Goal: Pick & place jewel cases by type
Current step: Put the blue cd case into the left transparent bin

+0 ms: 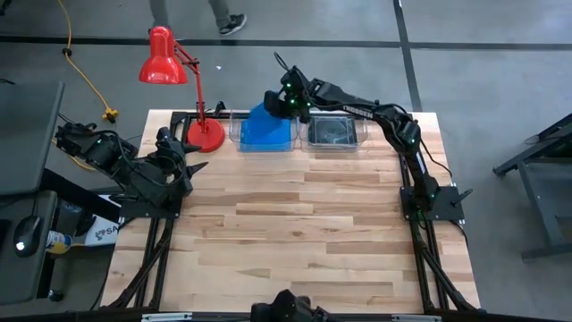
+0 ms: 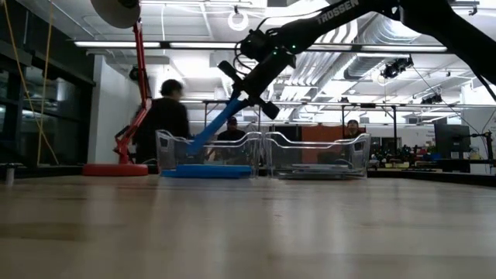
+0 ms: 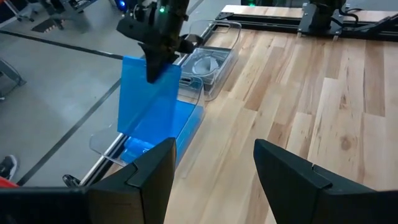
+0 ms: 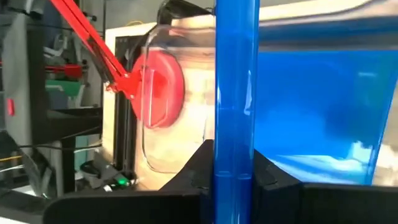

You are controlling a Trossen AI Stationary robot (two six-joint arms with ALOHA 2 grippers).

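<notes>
Right pincer [image 1: 284, 100] pinches a blue jewel case [image 3: 148, 94] by its top edge, fingers pressed onto it, holding it above the left clear bin [image 2: 172, 147] at the counter's [image 1: 295, 233] far edge. Case hangs below the pincer, tilted, lower edge slanting down into the bin toward the lamp side; the low view shows its long axis as a steep diagonal. Blue cases [image 1: 268, 134] already lie flat in that bin. The neighbouring bin [image 1: 334, 134] holds dark grey cases [image 3: 204, 63]. Coming move, probably: lower and release, so the case needs to tip flat onto the stack; it's directly over it. Left pincer [image 3: 211, 165] about half open, empty, parked near the counter's left edge beside the red lamp [image 1: 179, 80].
</notes>
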